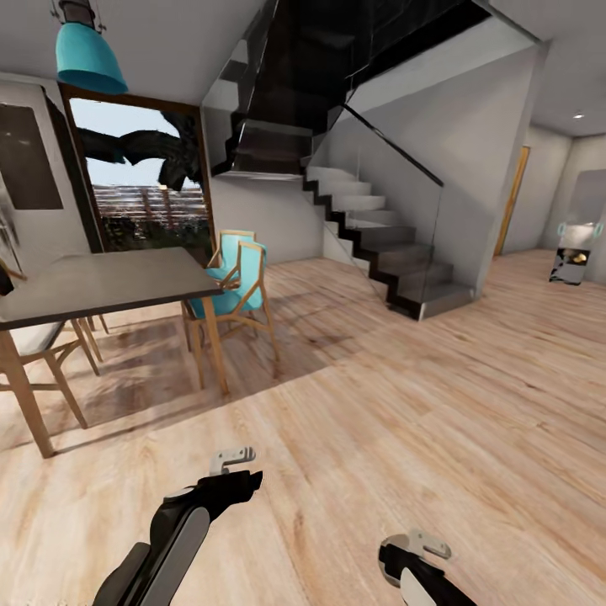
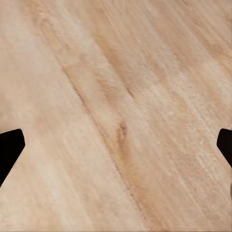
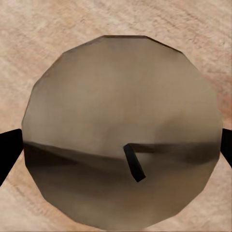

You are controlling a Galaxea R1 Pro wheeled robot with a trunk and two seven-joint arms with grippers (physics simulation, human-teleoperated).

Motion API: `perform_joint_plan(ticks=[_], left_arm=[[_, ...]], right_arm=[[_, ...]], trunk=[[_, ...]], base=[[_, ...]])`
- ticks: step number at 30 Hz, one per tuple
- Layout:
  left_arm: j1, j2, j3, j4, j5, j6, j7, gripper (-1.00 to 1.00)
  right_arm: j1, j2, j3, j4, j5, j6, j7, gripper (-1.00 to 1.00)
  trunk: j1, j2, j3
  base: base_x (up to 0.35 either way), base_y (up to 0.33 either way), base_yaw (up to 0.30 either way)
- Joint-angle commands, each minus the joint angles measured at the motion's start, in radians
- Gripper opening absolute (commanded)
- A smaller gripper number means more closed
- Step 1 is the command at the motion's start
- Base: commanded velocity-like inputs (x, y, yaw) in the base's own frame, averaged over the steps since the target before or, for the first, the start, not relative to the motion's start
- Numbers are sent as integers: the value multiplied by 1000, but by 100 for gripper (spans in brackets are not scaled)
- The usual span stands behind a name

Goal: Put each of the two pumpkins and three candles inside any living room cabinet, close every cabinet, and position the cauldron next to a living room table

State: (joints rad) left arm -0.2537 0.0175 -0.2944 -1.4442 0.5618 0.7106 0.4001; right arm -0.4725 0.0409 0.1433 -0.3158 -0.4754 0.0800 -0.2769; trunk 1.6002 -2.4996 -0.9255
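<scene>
Right pincer (image 3: pixel 116 145) grips a candle (image 3: pixel 121 130) — its sides hidden; left pincer (image 2: pixel 116 145) gapes, fingertips cropped.

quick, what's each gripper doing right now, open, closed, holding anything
Left gripper: open, holding nothing, bare wood floor between its fingers.
Right gripper: shut on a candle, its round top with the wick sitting between the fingers.

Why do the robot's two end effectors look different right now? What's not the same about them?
The left end effector is empty, with just wood floor showing between its fingers; the right end effector holds a tan candle with a dark wick. In the head view the left reaches farther forward than the right. Both hang over the floor.
</scene>
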Motion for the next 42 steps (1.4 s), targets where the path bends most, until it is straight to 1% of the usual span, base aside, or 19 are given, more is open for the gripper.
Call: perform_joint_plan(ticks=[1,8,21,42], left_arm=[[-1,1,-3,-1,10,1,10,100],[-1,1,-3,-1,10,1,10,100],[-1,1,-3,-1,9,1,10,100],[-1,1,-4,1,7,1,11,100]], right_arm=[[0,-1,9,-3,-6,6,-8,-100],[0,0,9,-2,-6,6,-8,-100],[0,1,10,-2,-5,6,-8,-100],[0,1,10,-3,-5,6,-8,-100]], trunk=[[-4,7,2],[-31,56,20],[-81,147,53],[-161,294,106]], base=[[0,0,273],[-62,0,273],[-228,0,273],[-11,0,272]])
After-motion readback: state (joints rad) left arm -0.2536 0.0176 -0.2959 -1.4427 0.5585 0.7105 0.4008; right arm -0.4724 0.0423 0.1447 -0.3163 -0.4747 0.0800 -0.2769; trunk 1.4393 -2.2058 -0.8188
